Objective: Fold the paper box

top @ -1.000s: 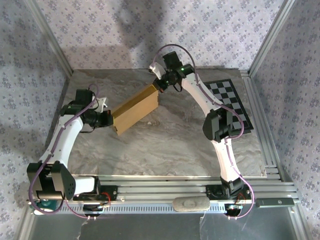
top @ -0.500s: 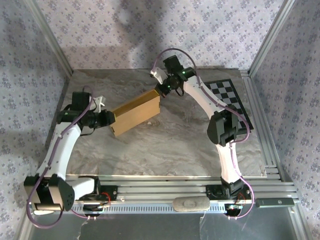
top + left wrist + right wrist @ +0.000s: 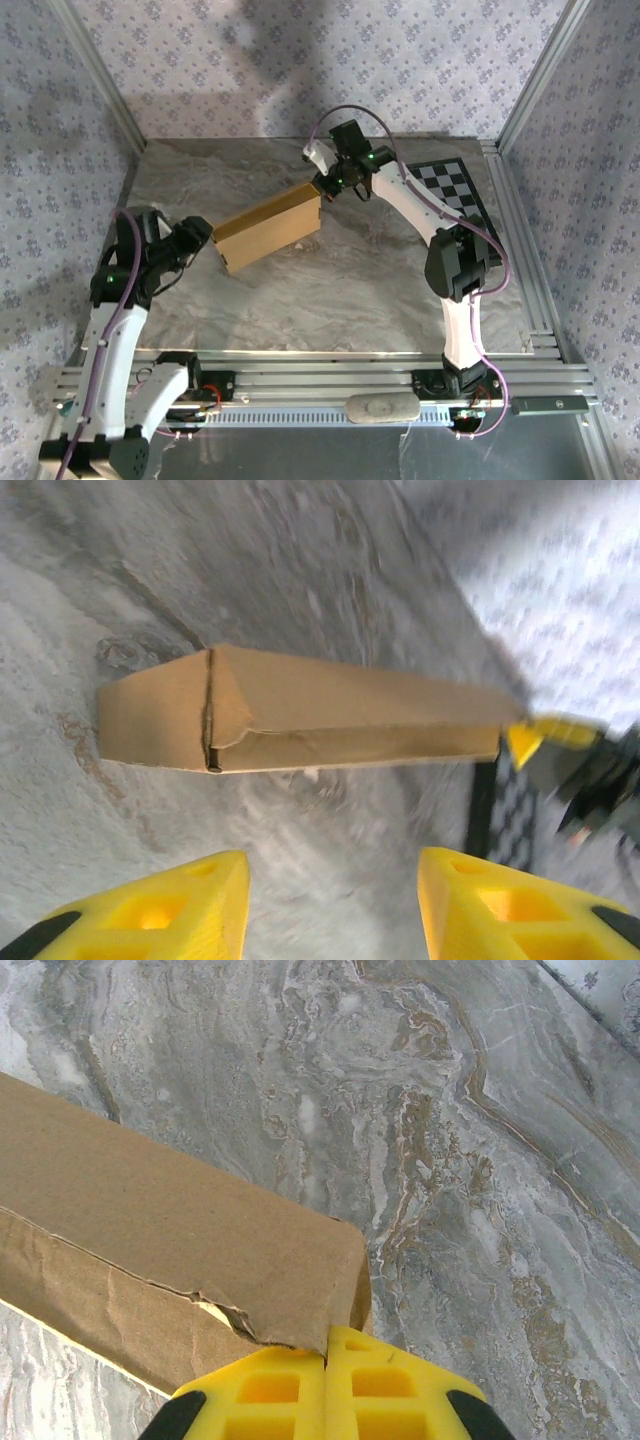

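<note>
Tan cardboard: the paper box [image 3: 268,227], open along its top, lies diagonally on the marble table [image 3: 350,290].
Seen from above, its long axis runs from near-left to far-right. The left end faces the left tool [image 3: 200,235], whose fingers stand apart, clear of the box. The right tool [image 3: 322,185] is closed tight at the far-right corner; whether it pinches cardboard I cannot tell. A second ago the left tool sat against the left end; it has since opened and drawn back, and the box has turned noticeably.

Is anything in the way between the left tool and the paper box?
Nothing visible. Just bare table lies between the open left tool and the near end of the paper box; the right tool pinches its far corner.
</note>
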You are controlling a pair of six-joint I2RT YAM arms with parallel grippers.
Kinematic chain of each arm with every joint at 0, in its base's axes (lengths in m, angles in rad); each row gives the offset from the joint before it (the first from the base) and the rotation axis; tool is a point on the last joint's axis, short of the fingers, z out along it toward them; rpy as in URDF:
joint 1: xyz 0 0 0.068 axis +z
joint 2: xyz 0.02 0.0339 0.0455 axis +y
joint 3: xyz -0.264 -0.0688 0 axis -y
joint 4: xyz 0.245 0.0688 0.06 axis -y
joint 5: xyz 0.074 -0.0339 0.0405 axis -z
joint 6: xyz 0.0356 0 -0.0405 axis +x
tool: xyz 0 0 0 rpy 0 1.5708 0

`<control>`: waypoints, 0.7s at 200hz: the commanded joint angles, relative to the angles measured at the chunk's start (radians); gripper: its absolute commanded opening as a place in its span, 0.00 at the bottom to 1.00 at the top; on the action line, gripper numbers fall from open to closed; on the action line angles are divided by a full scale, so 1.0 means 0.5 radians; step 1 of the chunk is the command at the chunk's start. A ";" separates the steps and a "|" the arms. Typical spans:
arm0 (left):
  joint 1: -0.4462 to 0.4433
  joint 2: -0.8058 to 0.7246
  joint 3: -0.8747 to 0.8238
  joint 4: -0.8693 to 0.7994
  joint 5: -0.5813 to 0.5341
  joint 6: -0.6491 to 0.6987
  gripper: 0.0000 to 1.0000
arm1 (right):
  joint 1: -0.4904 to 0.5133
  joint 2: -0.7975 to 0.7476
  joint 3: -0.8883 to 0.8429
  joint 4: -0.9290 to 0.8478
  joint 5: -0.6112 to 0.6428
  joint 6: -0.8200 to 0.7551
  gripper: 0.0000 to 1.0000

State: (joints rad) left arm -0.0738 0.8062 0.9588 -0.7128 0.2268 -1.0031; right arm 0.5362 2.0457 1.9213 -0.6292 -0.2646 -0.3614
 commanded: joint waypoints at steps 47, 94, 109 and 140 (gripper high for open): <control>-0.153 0.198 -0.048 -0.091 -0.307 -1.575 0.85 | 0.029 -0.127 -0.093 0.047 0.035 0.051 0.00; -0.150 0.315 -0.071 0.054 -0.337 -1.984 1.00 | 0.029 -0.154 -0.131 0.047 0.044 0.064 0.00; -0.150 0.400 -0.063 0.145 -0.283 -2.022 0.99 | 0.042 -0.158 -0.139 0.049 0.058 0.074 0.00; -0.152 0.611 0.050 0.183 -0.312 -1.973 1.00 | 0.077 -0.163 -0.150 0.049 0.112 0.096 0.00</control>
State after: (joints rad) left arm -0.1463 1.0512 0.9260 -0.6621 0.0734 -1.9549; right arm 0.5560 2.0048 1.8610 -0.6014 -0.2317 -0.3428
